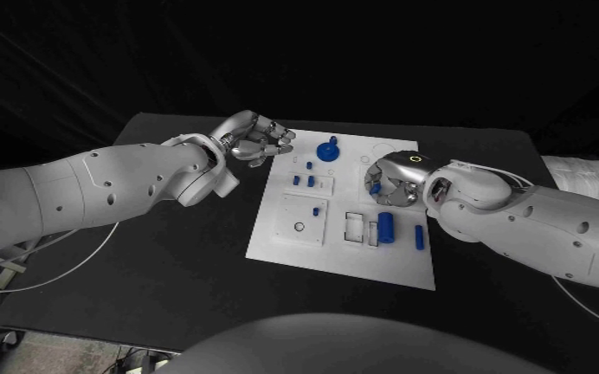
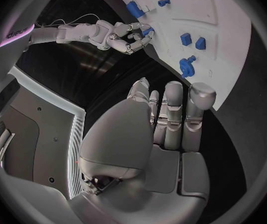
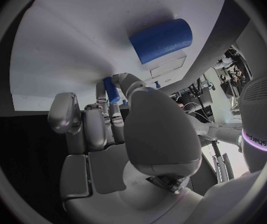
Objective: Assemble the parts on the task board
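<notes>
The white task board [image 1: 344,244] lies in the middle of the black table. On it are a blue round knob [image 1: 328,151], small blue pegs [image 1: 311,181], a blue cylinder [image 1: 386,227] and a slim blue piece [image 1: 418,236]. My right hand [image 1: 397,179] is low over the board's right side, and its thumb and fingers pinch a small blue part [image 3: 111,89] close to the board, not far from the blue cylinder [image 3: 161,40]. My left hand [image 1: 256,138] hovers by the board's far left corner, its fingers [image 2: 170,114] curled in and holding nothing.
Recessed slots [image 1: 355,228] and a ring-shaped hole [image 1: 299,227] sit in the near half of the board. A white object [image 1: 574,170] lies at the table's right edge. Black table surface [image 1: 163,253] surrounds the board.
</notes>
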